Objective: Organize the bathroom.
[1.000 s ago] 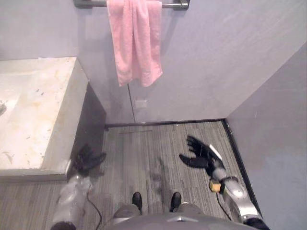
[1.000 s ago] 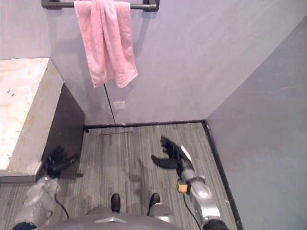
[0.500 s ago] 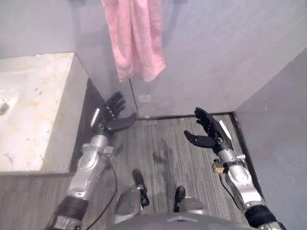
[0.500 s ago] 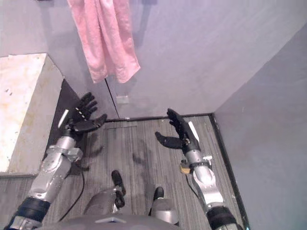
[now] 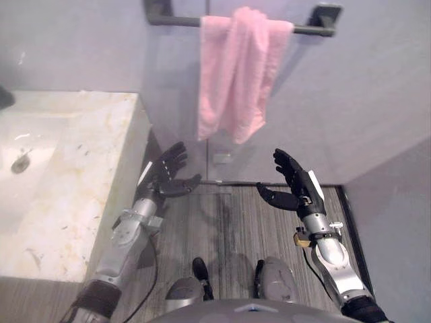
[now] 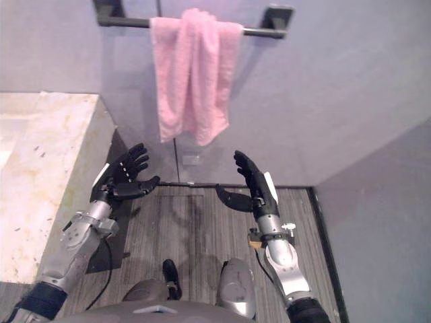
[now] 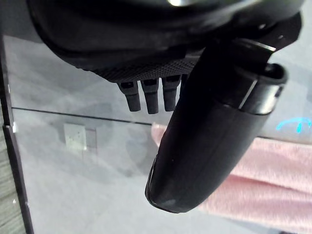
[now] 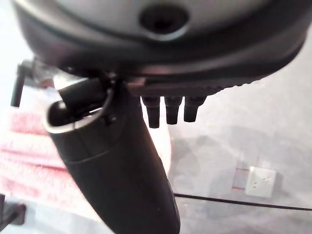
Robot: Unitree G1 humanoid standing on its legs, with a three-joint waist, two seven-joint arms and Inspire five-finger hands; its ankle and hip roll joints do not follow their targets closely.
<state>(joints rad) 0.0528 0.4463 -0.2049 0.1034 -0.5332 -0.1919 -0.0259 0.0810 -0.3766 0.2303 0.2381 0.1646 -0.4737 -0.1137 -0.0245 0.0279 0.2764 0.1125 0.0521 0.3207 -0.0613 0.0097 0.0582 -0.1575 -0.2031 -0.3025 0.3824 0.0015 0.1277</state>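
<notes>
Hands, left (image 5: pixel 166 176) and right (image 5: pixel 291 185), higher than before, fingers spread, below pink towel (image 5: pixel 236 81)

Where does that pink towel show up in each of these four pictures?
Left eye view: pink towel hangs from the bar at top centre.
Right eye view: hangs at top, left of centre.
Left wrist view: beyond the thumb.
Right wrist view: behind the thumb.
Shared landmark: white wall socket below the towel.

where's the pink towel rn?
In the left eye view, the pink towel hangs over the dark wall bar, right of the marble counter, above and between both raised hands.
</notes>
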